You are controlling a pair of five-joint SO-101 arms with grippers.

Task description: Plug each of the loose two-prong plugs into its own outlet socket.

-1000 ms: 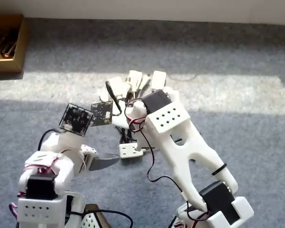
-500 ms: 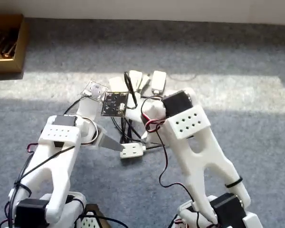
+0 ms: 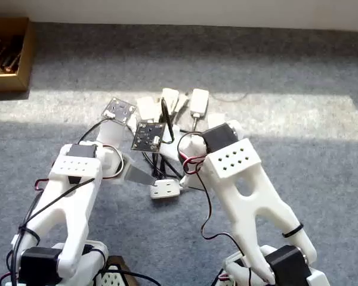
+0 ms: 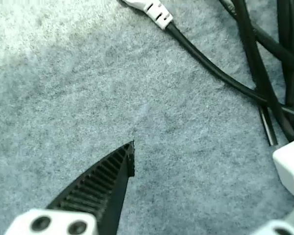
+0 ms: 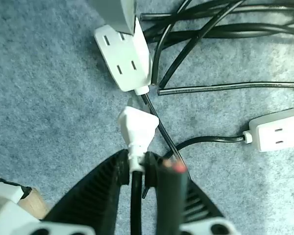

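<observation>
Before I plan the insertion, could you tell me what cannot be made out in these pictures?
Right wrist view: the prongs of the held plug, hidden or too small at its tip.
Left wrist view: a white block, cut off by the edge, so it is unclear whether it is a socket.
Left wrist view: a white cable end, cut off by the edge.

Jaws apart on the left arm (image 3: 71, 196), clamped on the right arm (image 3: 241, 185).

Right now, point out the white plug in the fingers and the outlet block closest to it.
white plug (image 5: 137, 126), right wrist view, middle of its flat body.
outlet block (image 5: 123, 56), right wrist view, middle of its slotted face.
</observation>
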